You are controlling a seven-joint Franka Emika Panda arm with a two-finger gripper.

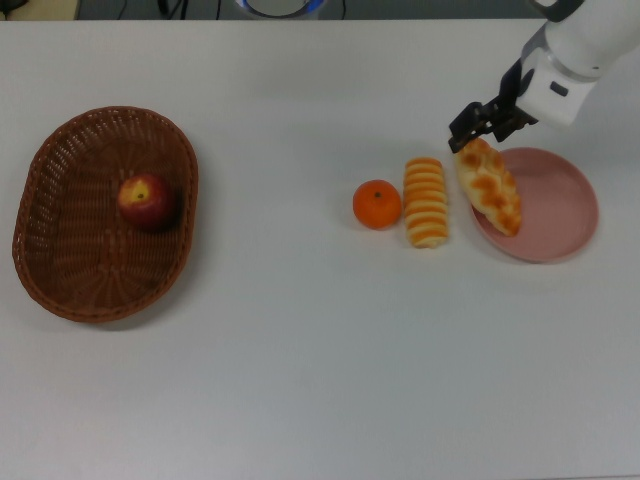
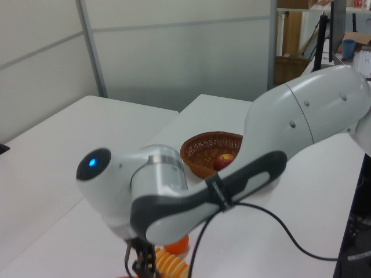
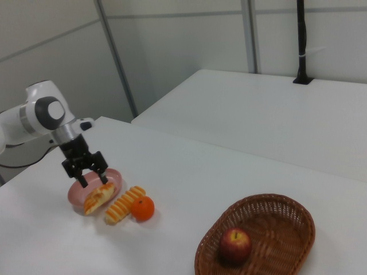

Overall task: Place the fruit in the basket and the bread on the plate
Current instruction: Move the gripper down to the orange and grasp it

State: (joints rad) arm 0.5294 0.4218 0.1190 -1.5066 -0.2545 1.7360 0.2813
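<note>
Wicker basket (image 1: 105, 215) near the tabletop's end already holds the apple (image 1: 144, 199). Braided loaf (image 1: 488, 186) lies across the plate (image 1: 555, 210) rim, claw (image 1: 487, 124) spread apart above. Mandarin (image 1: 377, 204) and striped roll (image 1: 426, 201) wait mid-tabletop: halfway, I'd say.

Open tabletop (image 1: 300, 350) between basket (image 1: 60, 280) at frame left and mandarin (image 1: 377, 204), striped roll (image 1: 426, 201), plate (image 1: 560, 215) clustered right.

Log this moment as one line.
end effector: open over braided loaf | loaf: on plate rim | apple: in basket
</note>
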